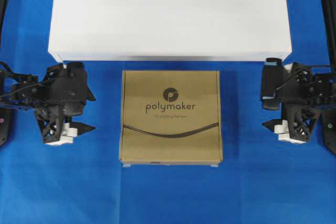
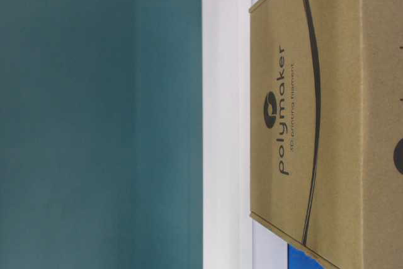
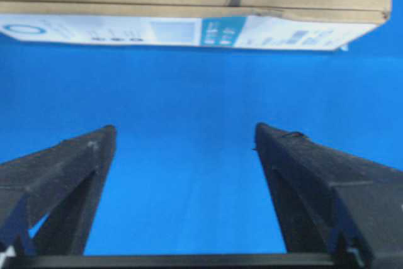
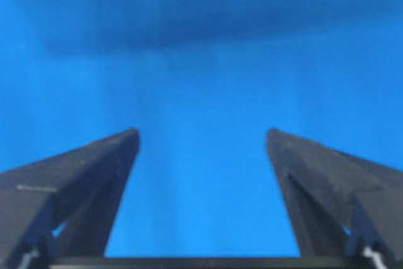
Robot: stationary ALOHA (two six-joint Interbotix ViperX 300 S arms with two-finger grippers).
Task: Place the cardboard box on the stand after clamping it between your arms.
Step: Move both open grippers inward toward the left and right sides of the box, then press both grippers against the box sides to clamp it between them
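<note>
The flat square brown cardboard box (image 1: pixel 171 117) w/ the "polymaker" print is lying face up on the blue cloth (image 1: pixel 168 198), just in front of the big white rectangular stand (image 1: pixel 170 14). Near it but, as far as I can tell from overhead, not touching. Makes sense as a start pos imo: it only has to go up and back a bit to land on that wide plain top.

My left gripper (image 1: pixel 79 116) sits off the box's left edge, well apart from it, and the right gripper (image 1: pixel 273 111) mirrors it on the other side. So 1 arm per side, box in the middle, which is exactly how I'd want it for a squeeze between the 2 arms rather than a finger pinch. The box is prob too wide for either claw anyway.

Both claws are spread apart, nothing in them. Left wrist cam shows the black fingers (image 3: pixel 75 174) splayed w/ the box's labelled side wall straight ahead; right wrist cam is blurry, mostly blue cloth, fingers (image 4: pixel 94 174) splayed too.

Nothing clamped yet, task's basically at the start. Next up I'd guess closing in from both sides evenly so it doesn't skid.
</note>
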